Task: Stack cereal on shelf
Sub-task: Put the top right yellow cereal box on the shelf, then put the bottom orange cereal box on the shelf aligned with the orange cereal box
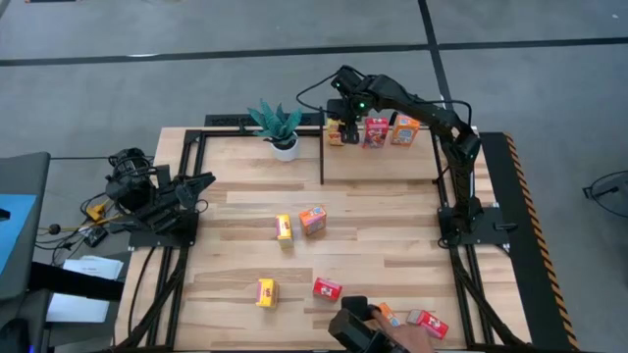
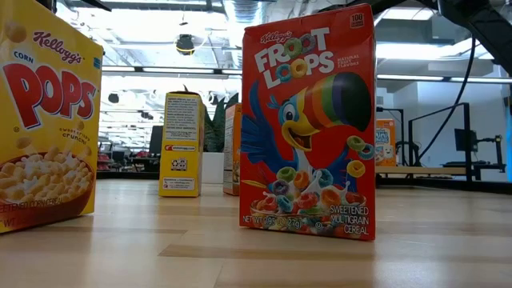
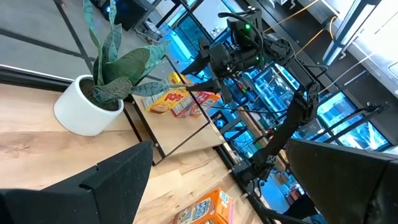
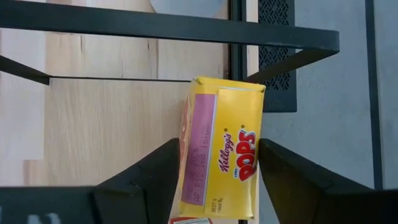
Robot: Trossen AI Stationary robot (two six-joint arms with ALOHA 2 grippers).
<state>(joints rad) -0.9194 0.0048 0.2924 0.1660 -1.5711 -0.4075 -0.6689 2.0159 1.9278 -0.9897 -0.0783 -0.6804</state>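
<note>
1. Corn Pops box (image 4: 219, 149), yellow, sits between my right gripper (image 4: 219, 186) fingers in the right wrist view; each dark finger is at one side of it, and I read the jaws as opening to let go of the box

2. Its long axis runs straight out from the jaws, with the printed top flap end turned up toward the camera

3. From above, the right gripper (image 1: 339, 126) hangs over the left end of the shelf (image 1: 378, 162) at the table's far edge, with a red box (image 1: 376, 132) and an orange box (image 1: 404, 128) standing just beside it to the right

4. My judgement: the coming move turns on the fingers backing away from the box and leaving it upright beside the red one

5. Left gripper (image 1: 191, 191) waits at the table's left edge, well apart, fingers spread and empty; the right arm is the only one within reach of the shelf

6. Loose boxes lie mid-table, among them a yellow one (image 1: 284, 227) and an orange one (image 1: 313, 219); the plant (image 1: 278, 126) stands just left of the shelf
</note>
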